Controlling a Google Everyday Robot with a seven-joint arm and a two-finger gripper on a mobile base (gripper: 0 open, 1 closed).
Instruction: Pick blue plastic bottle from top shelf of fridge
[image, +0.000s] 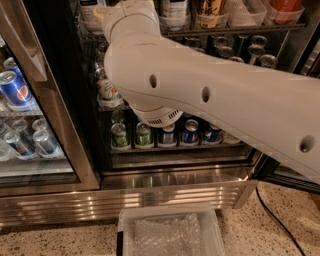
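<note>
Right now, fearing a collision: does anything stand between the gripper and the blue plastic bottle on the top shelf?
Cannot tell: the gripper is mostly hidden behind the wrist just inside the top edge, and the arm covers the top shelf where it reaches. No obstacle shows.

A single camera is set close above and behind the arm (210, 95), by which the frame is crossed from lower right to upper left. It is aimed forward and downward into the fridge (175, 185), so that the top shelf (235, 27) is cut by the upper edge and the floor (270, 225) is taken in below. The pincer is hidden at the arm's far end, near that upper edge.
</note>
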